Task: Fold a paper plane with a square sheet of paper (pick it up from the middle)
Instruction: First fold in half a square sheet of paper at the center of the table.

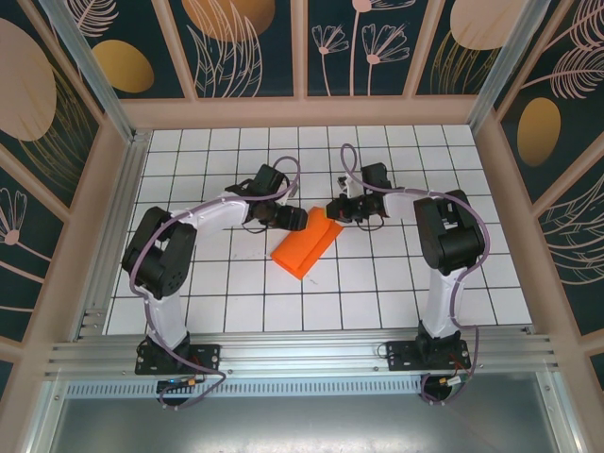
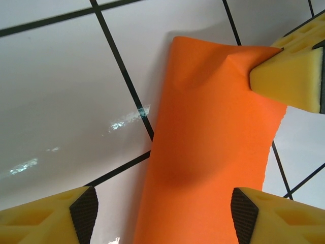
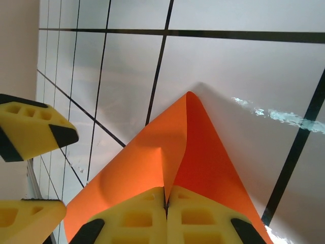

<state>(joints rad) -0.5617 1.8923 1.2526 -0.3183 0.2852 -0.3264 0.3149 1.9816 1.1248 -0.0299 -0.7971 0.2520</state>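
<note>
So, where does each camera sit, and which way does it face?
Top external: above and behind the bases, facing down at the white grid-tiled table; both arms show, left claw and right claw at the folded bright orange paper sheet.
Left wrist: on the left arm, facing along its open claw at the sheet; its yellow fingers show.
Right wrist: on the right arm, looking along its shut claw pinching the sheet.
Shared: each wrist view catches the other claw.
</note>
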